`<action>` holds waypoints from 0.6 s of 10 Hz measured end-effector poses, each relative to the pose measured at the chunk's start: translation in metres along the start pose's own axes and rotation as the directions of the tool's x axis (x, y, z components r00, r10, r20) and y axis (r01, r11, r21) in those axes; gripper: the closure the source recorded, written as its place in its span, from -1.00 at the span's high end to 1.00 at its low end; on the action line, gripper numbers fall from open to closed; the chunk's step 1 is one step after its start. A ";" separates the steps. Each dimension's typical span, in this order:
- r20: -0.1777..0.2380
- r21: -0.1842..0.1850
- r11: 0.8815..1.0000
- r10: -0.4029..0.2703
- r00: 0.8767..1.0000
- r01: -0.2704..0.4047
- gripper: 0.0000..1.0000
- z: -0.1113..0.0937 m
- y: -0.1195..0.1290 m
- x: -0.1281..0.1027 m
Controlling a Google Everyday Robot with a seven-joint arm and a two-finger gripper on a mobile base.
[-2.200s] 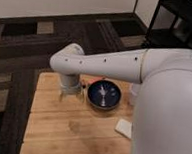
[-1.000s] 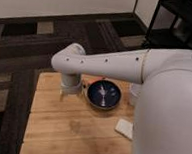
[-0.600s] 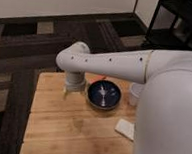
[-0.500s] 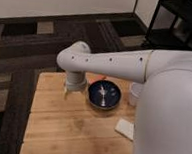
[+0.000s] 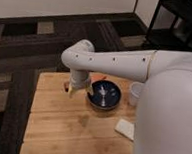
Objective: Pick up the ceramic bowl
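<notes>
We see the gripper [image 5: 81,92] spread open, its 2 prongs apart, just beside the ceramic bowl [image 5: 107,96] (which sits on the wooden table [image 5: 55,133])

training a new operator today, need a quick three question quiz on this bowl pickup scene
1. True or false: the gripper is at the right-hand edge of the ceramic bowl, as the camera sees it.
2. What stands just right of the bowl in the camera view? A) a white cup B) a red can C) a green bottle
3. What surface does the bowl rest on?

Key
1. False: the gripper is high over the table, at the bowl's left rim.
2. A
3. The wooden table.
</notes>
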 end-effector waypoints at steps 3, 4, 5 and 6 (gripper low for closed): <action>0.001 -0.008 0.998 -0.066 0.998 0.066 0.30 0.009 -0.009 -0.001; 0.003 -0.010 0.996 -0.084 0.996 0.084 0.30 0.013 -0.013 -0.002; 0.002 -0.011 0.995 -0.102 0.995 0.102 0.30 0.016 -0.018 -0.003; 0.005 -0.013 0.993 -0.115 0.993 0.115 0.30 0.019 -0.019 -0.005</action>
